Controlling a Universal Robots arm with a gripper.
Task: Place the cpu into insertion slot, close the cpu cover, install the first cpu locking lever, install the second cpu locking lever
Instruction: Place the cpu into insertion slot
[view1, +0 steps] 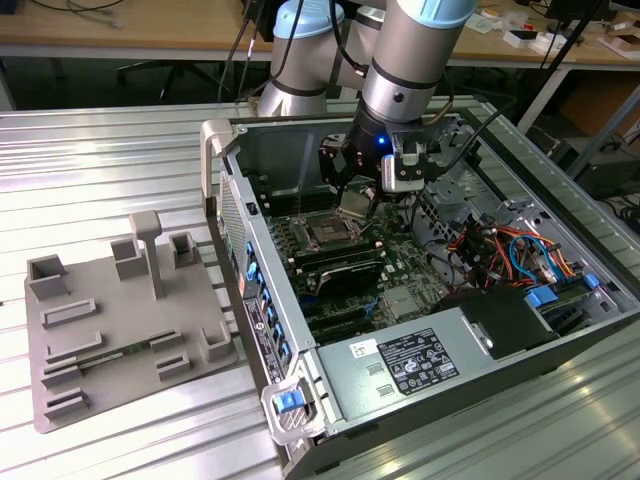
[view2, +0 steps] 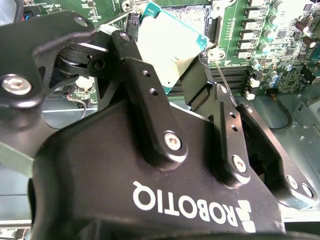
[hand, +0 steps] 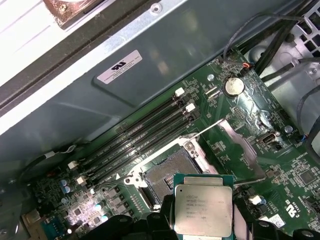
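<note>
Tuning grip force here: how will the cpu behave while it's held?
The cpu is a thin flat plate with a metal lid, so probably stiff and light. The hand grips it near the insertion slot; its smooth lid may slip.

Exterior view: high, angled down on open case (view1: 290, 150); both wrist views: close over motherboard (hand: 239, 109), sharing insertion slot (hand: 162, 172)

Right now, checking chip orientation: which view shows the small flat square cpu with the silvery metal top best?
The first wrist view: the cpu shows its silvery top squarely. In the second wrist view the black gripper hides part of it; the exterior view shows it from afar.
</note>
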